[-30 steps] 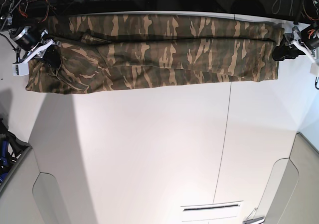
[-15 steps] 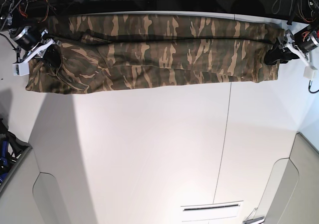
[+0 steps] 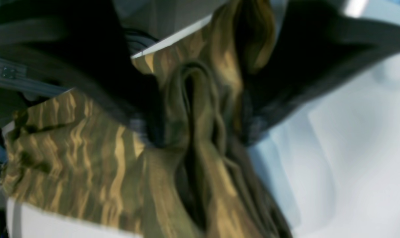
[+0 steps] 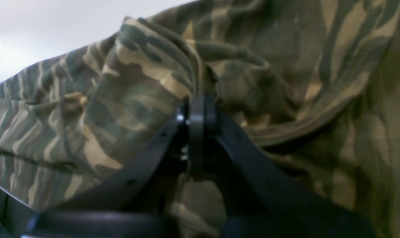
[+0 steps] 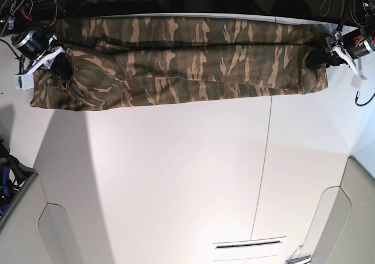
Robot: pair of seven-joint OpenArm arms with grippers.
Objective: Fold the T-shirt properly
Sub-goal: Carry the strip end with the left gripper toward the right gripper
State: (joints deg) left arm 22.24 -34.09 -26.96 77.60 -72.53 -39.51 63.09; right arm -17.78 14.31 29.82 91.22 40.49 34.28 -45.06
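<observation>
Closing inward, the left gripper [image 3: 203,122] is straddling a bunched ridge of the shirt [image 5: 193,64], whose long axis is running away toward the pressed-together right gripper [image 4: 202,105].

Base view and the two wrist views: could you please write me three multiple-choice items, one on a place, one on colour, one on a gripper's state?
1. Where does the shirt lie in the base view?
A) along the far edge
B) along the near edge
C) in the middle

2. How is the shirt coloured?
A) plain red
B) brown, tan and olive camouflage
C) blue and white checks

3. How do the right gripper's jaws stand?
A) wide open
B) out of every view
C) closed together

1: A, the shirt stretches across the top of the white table.
2: B, the right wrist view shows the mottled pattern plainly.
3: C, the right gripper shows its fingertips meeting on the cloth.
</observation>
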